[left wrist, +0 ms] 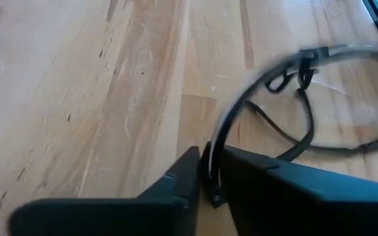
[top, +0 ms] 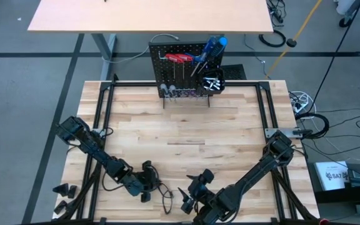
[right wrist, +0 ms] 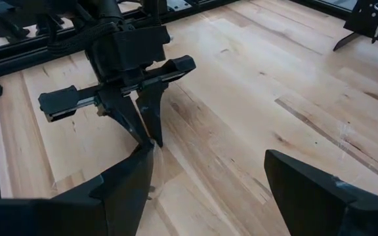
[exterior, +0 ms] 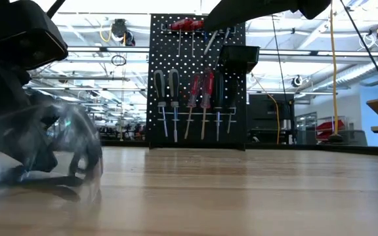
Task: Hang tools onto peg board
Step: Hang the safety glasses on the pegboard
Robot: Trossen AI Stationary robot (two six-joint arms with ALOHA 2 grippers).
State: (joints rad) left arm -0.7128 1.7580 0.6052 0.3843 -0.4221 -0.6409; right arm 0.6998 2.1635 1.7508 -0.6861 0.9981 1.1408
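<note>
The black peg board (top: 180, 72) stands upright at the table's far edge. Red-, blue- and black-handled tools (exterior: 189, 98) hang on its hooks, and more stick out of its small black bin (top: 212, 80). A pair of clear safety glasses with a dark frame (left wrist: 294, 98) sits near the table's front edge (exterior: 58, 154). My left gripper (left wrist: 209, 172) is shut on them (top: 147, 186). My right gripper (right wrist: 209, 177) stands open just right of them (top: 192, 190), with nothing between its fingers. My left gripper pinches the glasses' curved rim (left wrist: 211, 147) between its two fingers, at one end of the lens. The fingers slant down from the table's far left. The rest of the glasses reaches out beyond the fingertips, and their lower edge (exterior: 64, 191) looks to be on the tabletop.
A black metal frame (top: 105, 94) runs around the wooden tabletop's edges. Bare wood (top: 186, 131) lies between the grippers and the peg board. A tan table (top: 149, 15) stands behind the board, and cables and boxes (top: 342, 175) lie on the floor to the right.
</note>
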